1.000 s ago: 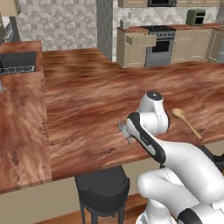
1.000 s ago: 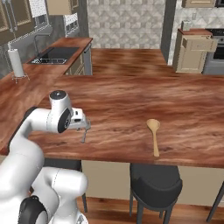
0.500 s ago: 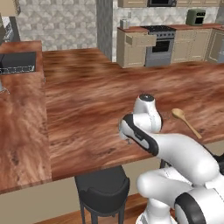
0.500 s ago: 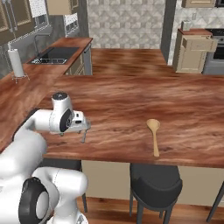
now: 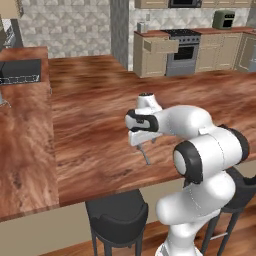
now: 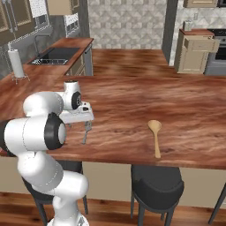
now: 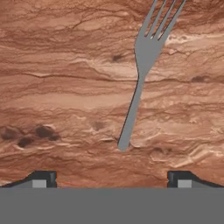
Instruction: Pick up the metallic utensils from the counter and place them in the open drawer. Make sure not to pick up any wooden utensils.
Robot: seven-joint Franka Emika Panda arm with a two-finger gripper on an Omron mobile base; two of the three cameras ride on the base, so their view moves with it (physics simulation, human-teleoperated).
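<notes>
Hovering over item one: my gripper hangs just above a silver fork that lies flat on the counter, near the front edge, handle end toward me and tines pointing away in the hand view. Tool state: fingers spread wide and empty, one tip at each side of the frame, the fork's handle end between their lines but not yet between the pads, no contact. Progress, as I judge it: nothing stowed so far; this fork is not yet lifted, so the first pick is just starting. Wooden spoon: lying on the counter well to the right of the fork, untouched, to be left alone. Open drawer: a beige drawer stands pulled out on the far cabinet run beside the stove, well apart from where I am; I take it for the target. Not located: the second fork and the black-handled knife; my own arm covers part of the counter's right side in the left base view. Drawer's inside: not visible from here
</notes>
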